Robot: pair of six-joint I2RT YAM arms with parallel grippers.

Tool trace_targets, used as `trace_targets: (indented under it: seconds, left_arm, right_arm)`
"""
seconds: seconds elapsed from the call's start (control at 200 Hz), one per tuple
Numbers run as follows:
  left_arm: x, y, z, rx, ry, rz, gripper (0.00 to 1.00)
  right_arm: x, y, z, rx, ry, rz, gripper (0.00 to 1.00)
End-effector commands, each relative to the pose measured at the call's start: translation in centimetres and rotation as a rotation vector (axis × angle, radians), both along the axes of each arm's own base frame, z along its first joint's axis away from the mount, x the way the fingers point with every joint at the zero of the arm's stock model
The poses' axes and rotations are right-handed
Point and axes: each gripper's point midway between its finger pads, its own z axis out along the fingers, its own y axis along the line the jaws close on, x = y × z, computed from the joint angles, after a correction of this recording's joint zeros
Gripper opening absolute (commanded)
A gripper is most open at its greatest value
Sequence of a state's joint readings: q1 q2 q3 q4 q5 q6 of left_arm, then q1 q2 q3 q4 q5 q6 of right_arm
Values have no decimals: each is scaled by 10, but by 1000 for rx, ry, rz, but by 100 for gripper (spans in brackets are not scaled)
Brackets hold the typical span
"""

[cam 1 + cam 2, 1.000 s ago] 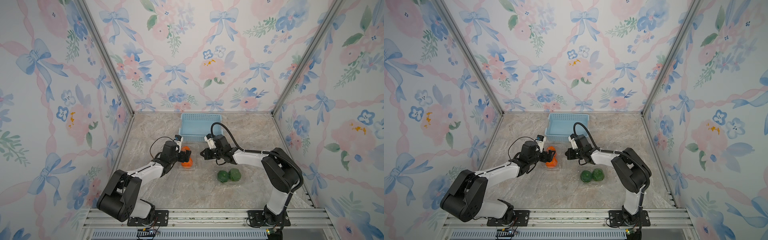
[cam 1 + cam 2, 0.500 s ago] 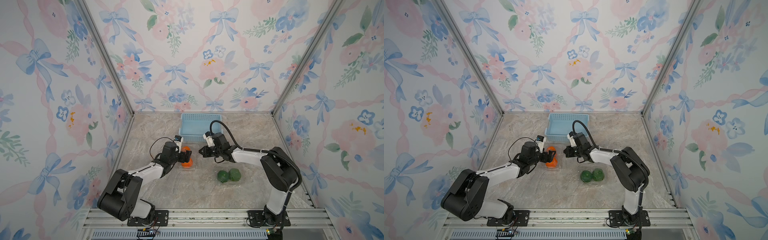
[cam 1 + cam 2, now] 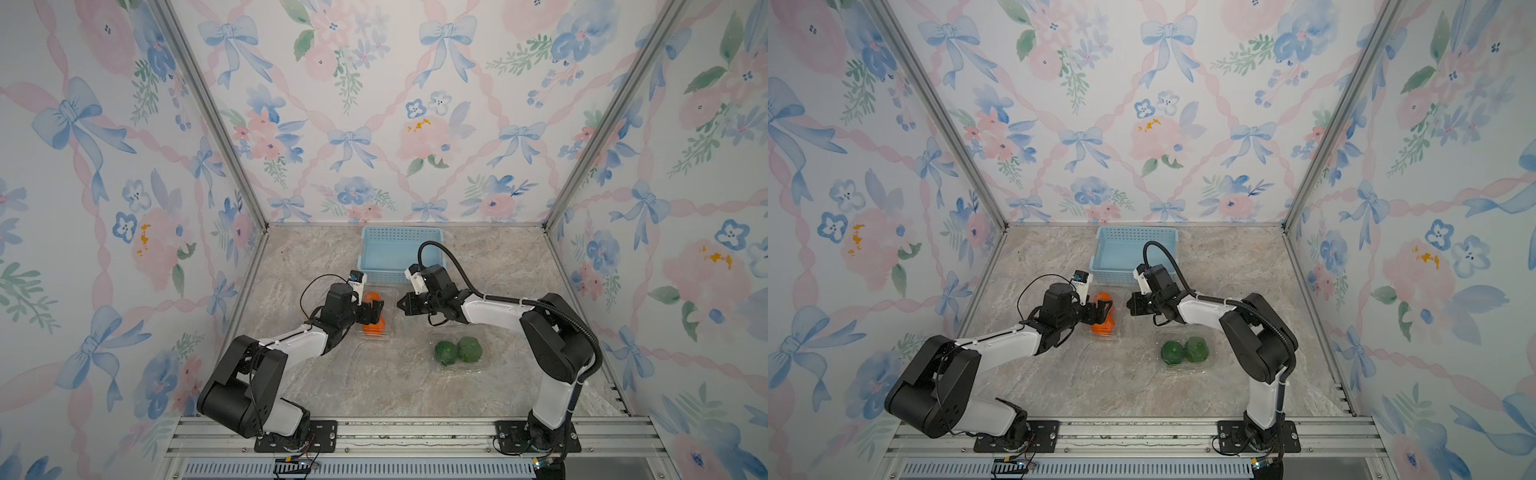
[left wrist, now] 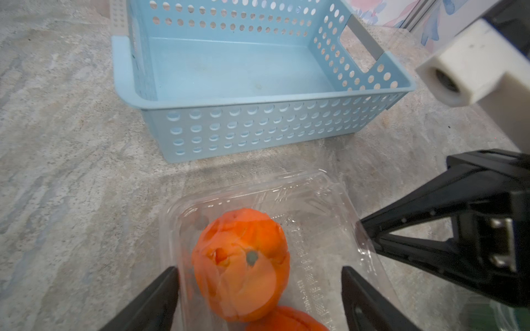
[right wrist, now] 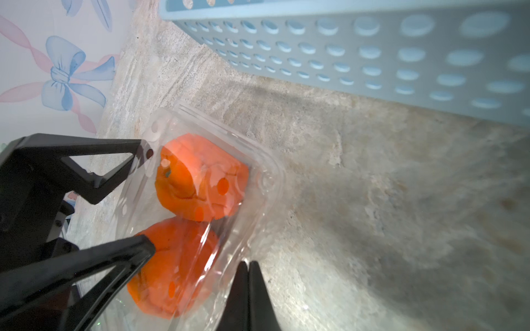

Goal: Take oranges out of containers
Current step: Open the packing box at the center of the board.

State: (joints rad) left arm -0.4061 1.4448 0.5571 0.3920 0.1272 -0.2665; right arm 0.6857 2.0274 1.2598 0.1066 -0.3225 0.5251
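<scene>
On the marbled counter [image 3: 332,374], a clear plastic container [image 3: 390,328] lies left of centre, just in front of the light-blue perforated basket [image 3: 365,257] at the far wall. Two bright oranges lie in it in a far-to-near row. The far orange [image 3: 371,298] and the near orange [image 3: 372,328] touch each other. In the left wrist view the far orange [image 4: 241,263] shows its grey stem dimple through the clear plastic.

The left gripper [image 3: 372,309] hangs over this container with its jaws spread wide. In the left wrist view [image 4: 258,269] the two black fingers [image 4: 160,295] stand on either side of the far orange. I cannot tell whether they touch the fruit or the plastic.

The right gripper [image 3: 400,305] reaches in from the right with its jaws pressed together. Its tip sits at the right rim of the container [image 4: 315,229]. The right wrist view [image 5: 246,265] shows the joined tips against the edge of the plastic [image 5: 266,172], and whether any plastic is caught between them cannot be told.

Near and to the right, a second clear container [image 3: 486,365] holds two dark green oranges [image 3: 446,352] side by side, touching, well apart from both grippers. In both top views the basket [image 3: 1138,235] shows only its pale blue floor.
</scene>
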Motion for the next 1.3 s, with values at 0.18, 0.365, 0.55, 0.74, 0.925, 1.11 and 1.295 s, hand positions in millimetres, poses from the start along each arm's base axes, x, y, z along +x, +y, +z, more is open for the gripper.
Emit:
trace_targets:
  seconds: [0.18,0.365,0.55,0.74,0.925,1.11,1.295]
  left_arm:
    - [-15,-3,-22,12,70,-40,89]
    - [-16,-4,-23,11,70,-47,89]
    - [-16,-5,-22,8,64,-53,89]
    - [-18,-6,-22,2,63,-61,89]
    - [-19,-6,-22,-1,65,-63,89]
    - [-18,-6,-20,-5,59,-58,89]
    - [-19,-8,-14,-16,47,-67,89]
  right_arm:
    - [-6,24,-8,39,40,46,0]
    - [-7,33,-2,98,39,63,0]
    - [-9,37,0,163,48,73,0]
    - [-10,39,4,235,76,68,0]
    - [-12,40,7,258,75,74,0]
    - [-9,35,-4,240,113,46,6]
    - [-6,28,-17,214,150,18,23]
